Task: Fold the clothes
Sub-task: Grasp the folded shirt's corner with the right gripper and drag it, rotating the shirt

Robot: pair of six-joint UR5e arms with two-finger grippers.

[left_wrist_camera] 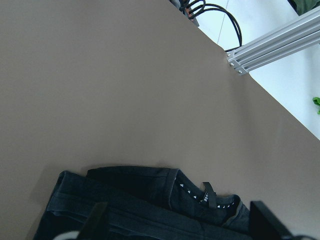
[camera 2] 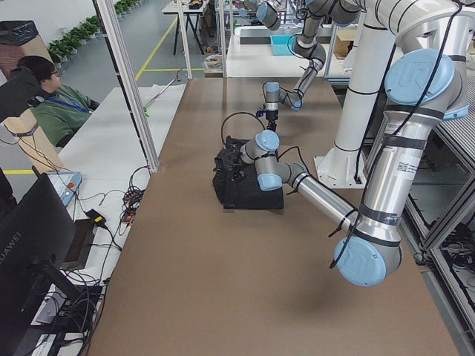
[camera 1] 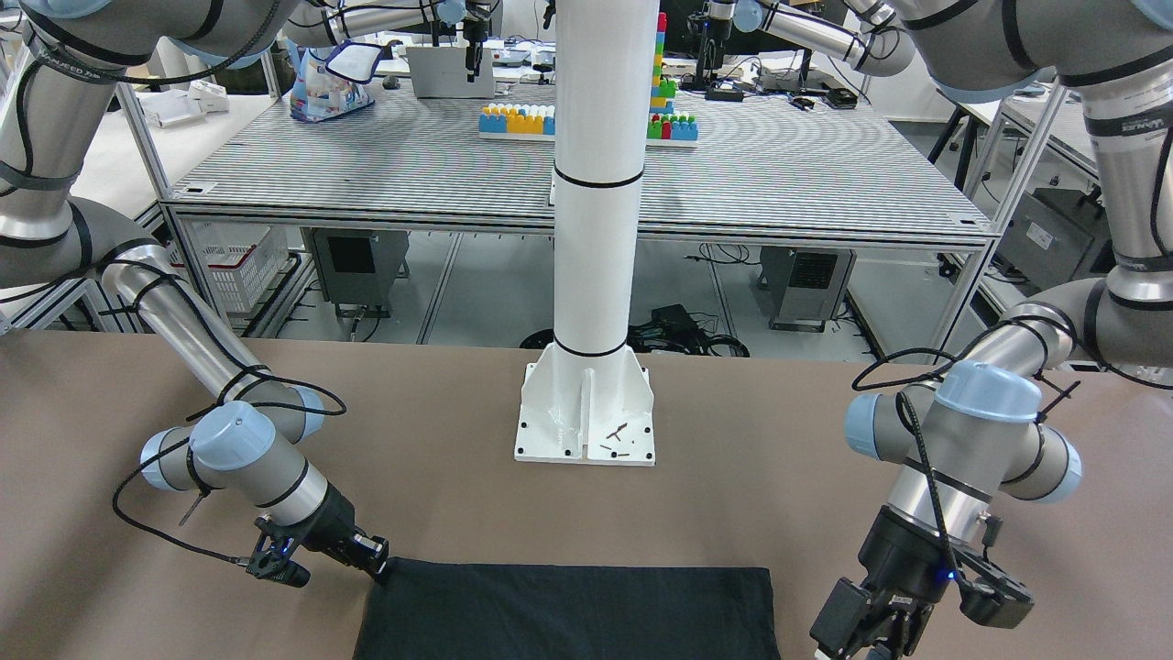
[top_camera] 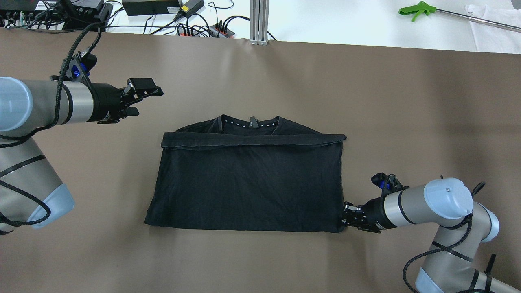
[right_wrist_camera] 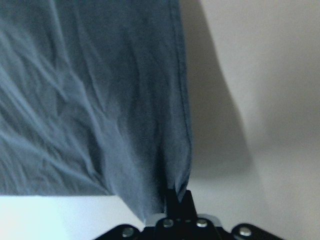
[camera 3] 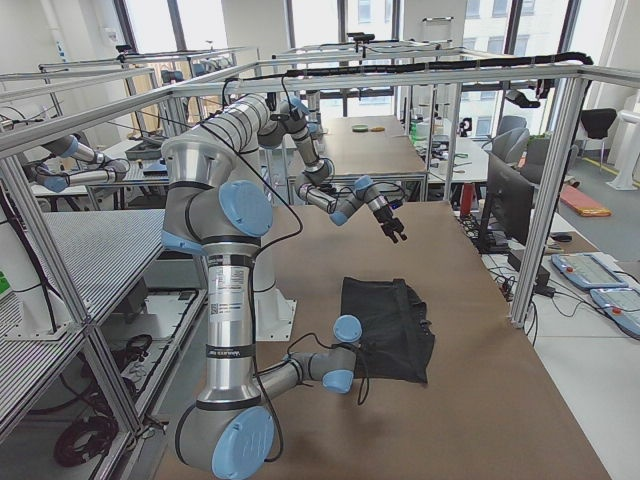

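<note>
The plain black soft fabric garment (top_camera: pixel 248 183) is laid folded flat on the brown table (top_camera: pixel 407 101). Its right robot-side corner is pinched by the closed right gripper (top_camera: pixel 344 217). The left gripper (top_camera: pixel 149 101) is held spread, away from the cloth.

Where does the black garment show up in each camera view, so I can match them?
Front-facing: garment at bottom centre, cut off by the edge.
Overhead: garment in the centre.
Exterior left: garment mid-picture.
Exterior right: garment just right of centre.
Left wrist: garment along the bottom edge, collar showing.
Right wrist: garment fills the left half.
Shared landmark: the right gripper pinching its corner.
</note>
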